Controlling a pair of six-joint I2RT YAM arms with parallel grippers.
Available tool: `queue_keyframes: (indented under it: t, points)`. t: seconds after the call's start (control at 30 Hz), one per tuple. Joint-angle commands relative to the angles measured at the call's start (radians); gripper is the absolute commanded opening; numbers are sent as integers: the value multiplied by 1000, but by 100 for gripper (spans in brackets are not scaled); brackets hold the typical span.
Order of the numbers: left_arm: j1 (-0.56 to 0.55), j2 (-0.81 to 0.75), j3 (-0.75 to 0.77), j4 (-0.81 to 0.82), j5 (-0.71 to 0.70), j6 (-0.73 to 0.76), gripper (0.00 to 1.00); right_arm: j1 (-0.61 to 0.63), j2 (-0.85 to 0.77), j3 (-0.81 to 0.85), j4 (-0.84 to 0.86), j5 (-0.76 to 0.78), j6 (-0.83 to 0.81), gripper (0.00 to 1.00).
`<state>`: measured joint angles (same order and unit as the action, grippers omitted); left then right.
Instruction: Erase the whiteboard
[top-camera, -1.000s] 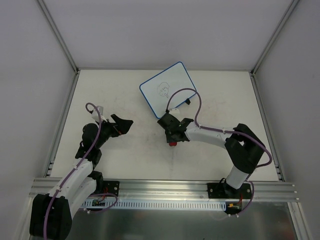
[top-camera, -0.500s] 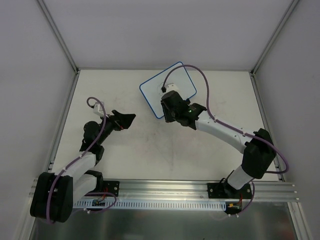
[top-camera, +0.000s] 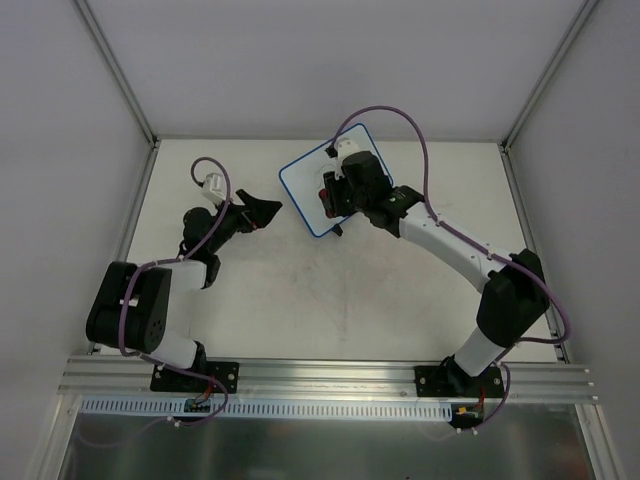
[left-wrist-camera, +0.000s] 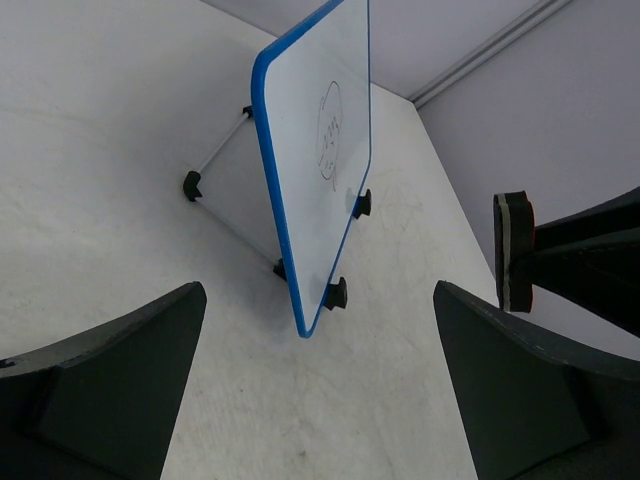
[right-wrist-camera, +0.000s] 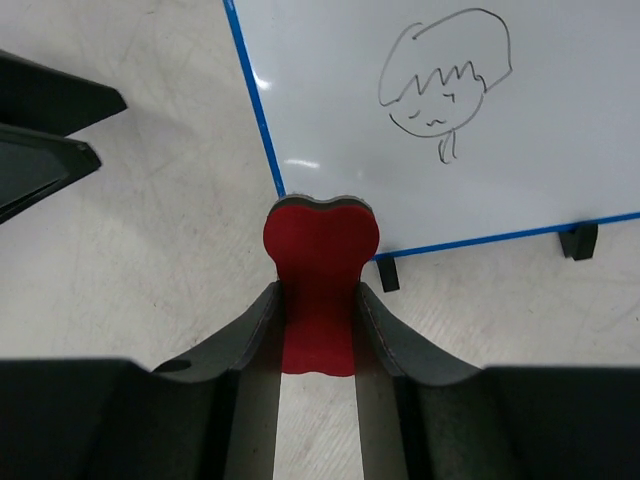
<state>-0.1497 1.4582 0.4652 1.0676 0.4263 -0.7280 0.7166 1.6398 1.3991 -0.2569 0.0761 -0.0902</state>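
The whiteboard is seen propped near the far edge of the counter, its doodle faced by the right gripper clamped on the eraser, while the left gripper is held spread.

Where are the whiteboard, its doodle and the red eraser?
whiteboard (right-wrist-camera: 330, 90), right wrist view, bare white face.
doodle (right-wrist-camera: 440, 78), right wrist view, zigzag fringe.
red eraser (right-wrist-camera: 318, 290), right wrist view, middle of its waist.
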Motion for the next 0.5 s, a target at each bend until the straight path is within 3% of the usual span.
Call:
queue_keyframes:
  t: [0.0,0.17,0.23,0.47]
  points:
    - [-1,79,82,169,39,-25,98,4,31,70,65,-59,-88,0]
    - [-1,234,176,244,48,-80,94,-6,66,122,73,-64,-147,0]
    - [-1,287,216,270,51,-85,87,-22,86,139,74,-65,-152,0]
    - [-5,367,320,266,52,-73,79,-85,121,126,163,-210,-111,0]
